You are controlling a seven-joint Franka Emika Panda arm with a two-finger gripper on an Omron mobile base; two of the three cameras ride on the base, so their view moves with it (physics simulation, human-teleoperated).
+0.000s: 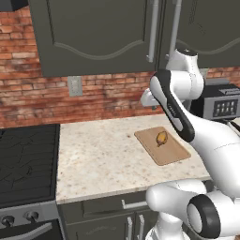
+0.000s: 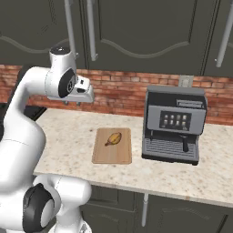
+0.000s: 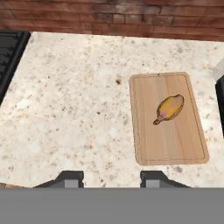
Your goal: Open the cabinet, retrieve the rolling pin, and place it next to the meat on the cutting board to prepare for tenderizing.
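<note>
Brick wall [image 1: 108,93], speckled countertop [image 1: 98,159], stove [image 1: 26,164]

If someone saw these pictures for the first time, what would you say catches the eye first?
Probably the light wooden cutting board on the speckled countertop, with the small golden-brown meat lying near its middle. Next, the grey coffee machine standing just to the right of the board against the brick wall. Above, the dark cabinet with its long silver handle is shut, and the white arm's gripper hangs over the counter with nothing between its fingers.

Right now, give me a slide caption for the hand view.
Gripper hovers above the counter, left of the meat on the cutting board.
</note>
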